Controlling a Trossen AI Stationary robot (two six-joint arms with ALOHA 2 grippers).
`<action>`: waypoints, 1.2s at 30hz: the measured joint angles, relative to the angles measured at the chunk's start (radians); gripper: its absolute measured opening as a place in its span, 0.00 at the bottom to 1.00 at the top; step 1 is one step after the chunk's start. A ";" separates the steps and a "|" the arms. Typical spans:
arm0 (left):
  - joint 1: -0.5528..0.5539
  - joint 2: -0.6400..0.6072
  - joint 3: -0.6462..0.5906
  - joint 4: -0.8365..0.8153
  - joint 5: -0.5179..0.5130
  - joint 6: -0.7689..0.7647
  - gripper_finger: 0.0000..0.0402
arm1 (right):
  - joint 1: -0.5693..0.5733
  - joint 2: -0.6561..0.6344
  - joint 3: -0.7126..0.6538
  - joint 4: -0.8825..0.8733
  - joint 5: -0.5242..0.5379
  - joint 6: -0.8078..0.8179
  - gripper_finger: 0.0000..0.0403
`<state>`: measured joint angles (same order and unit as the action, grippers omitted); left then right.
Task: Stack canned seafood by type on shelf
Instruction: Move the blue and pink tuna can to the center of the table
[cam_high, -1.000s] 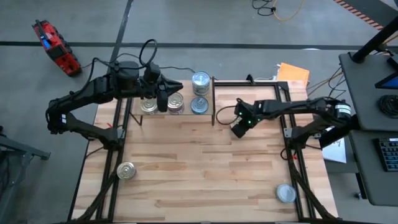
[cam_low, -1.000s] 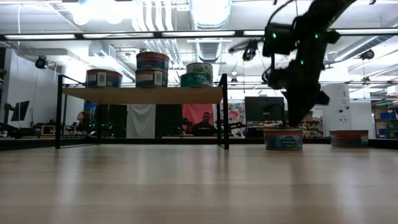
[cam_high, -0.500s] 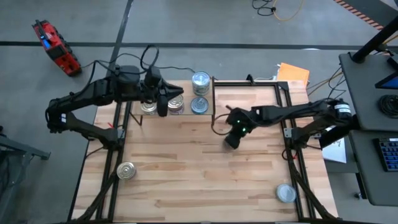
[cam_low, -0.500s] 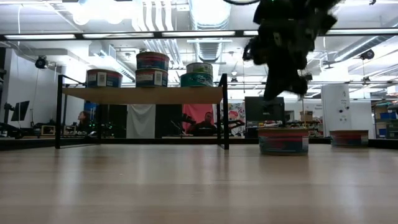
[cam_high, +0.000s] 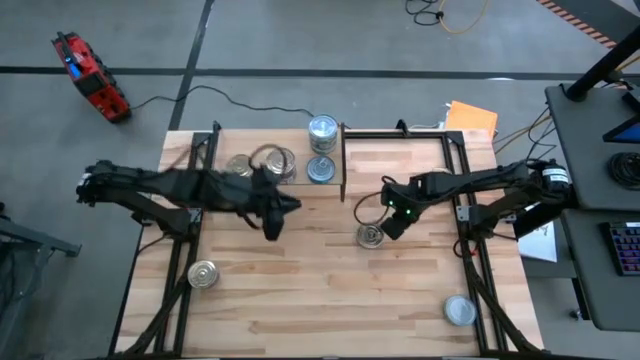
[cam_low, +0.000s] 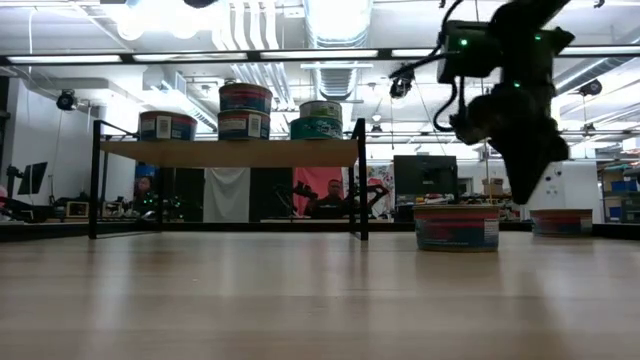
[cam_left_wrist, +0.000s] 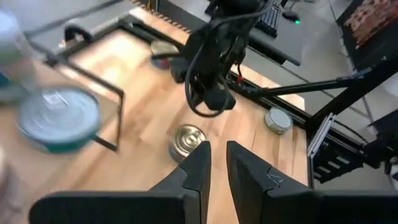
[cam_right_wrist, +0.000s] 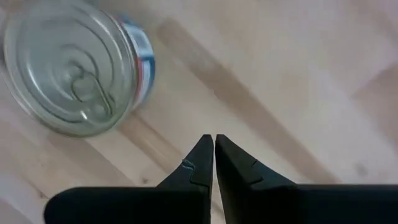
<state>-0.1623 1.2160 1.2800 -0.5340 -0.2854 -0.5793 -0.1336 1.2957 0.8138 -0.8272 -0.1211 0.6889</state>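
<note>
Narrow raised light-wood shelf in a black metal frame (cam_high: 262, 178) along the far edge of the big butcher-block wooden table (cam_high: 320, 290), with several small round metal tins (cam_high: 322, 129) on it, a couple stacked. One round silver-lidded tin (cam_high: 371, 236) mid-table, just beside the right gripper (cam_high: 392, 228). Another tin (cam_high: 203, 274) near the front-left corner, another (cam_high: 459, 310) front-right. Left gripper (cam_high: 272, 222) just in front of the shelf.

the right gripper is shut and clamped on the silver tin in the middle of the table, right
Not quite. The right gripper is shut, but it holds nothing: in the right wrist view its fingers meet over bare wood, with the tin standing apart beside them. The high view also shows that tin free on the table, next to the gripper.
</note>
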 joint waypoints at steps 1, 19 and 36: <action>-0.013 0.000 -0.043 0.040 -0.011 -0.022 0.09 | 0.015 -0.003 -0.011 0.008 -0.003 0.031 0.02; -0.198 0.083 -0.478 0.610 -0.087 -0.147 0.01 | 0.125 0.054 -0.033 0.295 0.148 0.262 0.02; -0.236 0.486 -0.239 0.599 -0.152 -0.036 0.00 | 0.282 0.154 -0.021 0.510 0.195 0.378 0.02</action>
<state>-0.3982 1.7022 1.0407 0.0647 -0.4374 -0.6148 0.1487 1.4498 0.7929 -0.3172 0.0738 1.0671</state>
